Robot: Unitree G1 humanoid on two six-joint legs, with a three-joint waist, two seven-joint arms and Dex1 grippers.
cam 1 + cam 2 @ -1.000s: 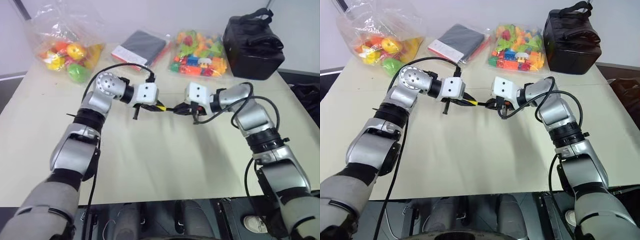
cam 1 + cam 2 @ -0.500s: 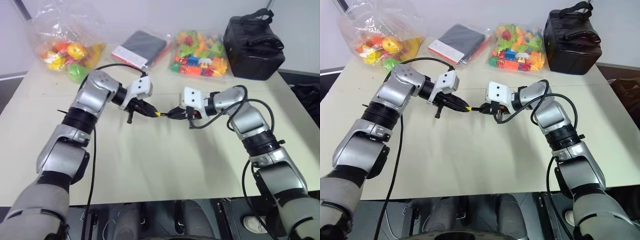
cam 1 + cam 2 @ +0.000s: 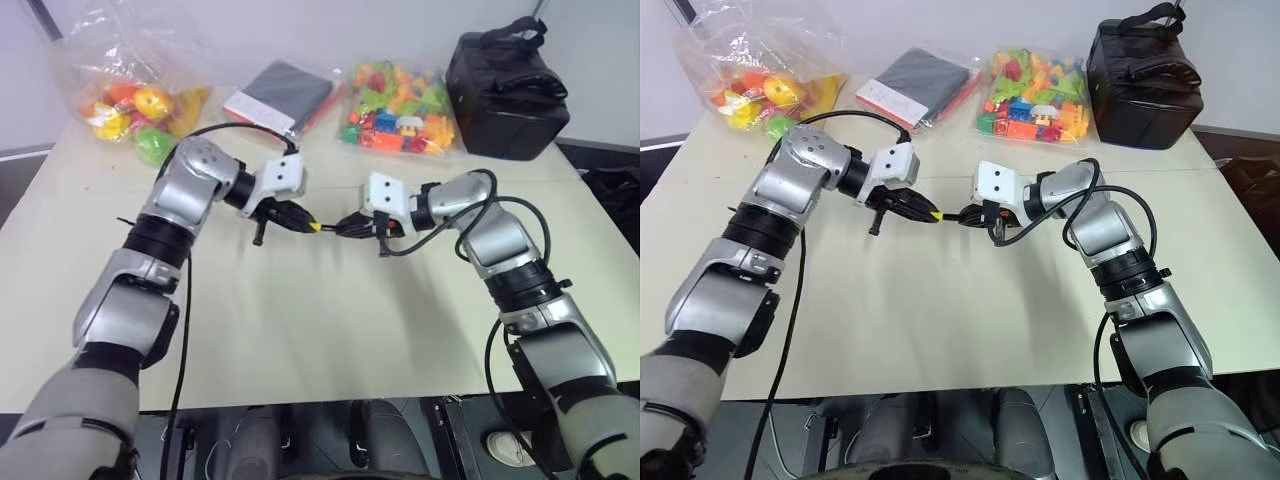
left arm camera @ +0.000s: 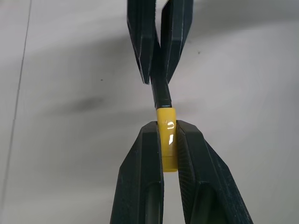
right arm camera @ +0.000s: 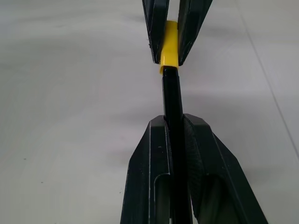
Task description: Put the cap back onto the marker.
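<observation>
Above the big desk (image 3: 300,330), the 2 grippers meet tip to tip. The cap could slip or go on crooked if the marker (image 5: 172,100) tilts while they push together, and then it may drop. The right gripper (image 3: 352,224) is closed tight on the black marker, which sticks out past its tips. The left gripper (image 3: 300,219) is closed tight on the little yellow cap (image 4: 167,135), right at its tips, with the marker's end just inside it.

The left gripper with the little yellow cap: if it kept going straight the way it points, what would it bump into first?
The thin black marker, already at the tiny yellow plastic cap pinched by the left gripper. Right behind it, the right gripper, shut on that marker.
</observation>
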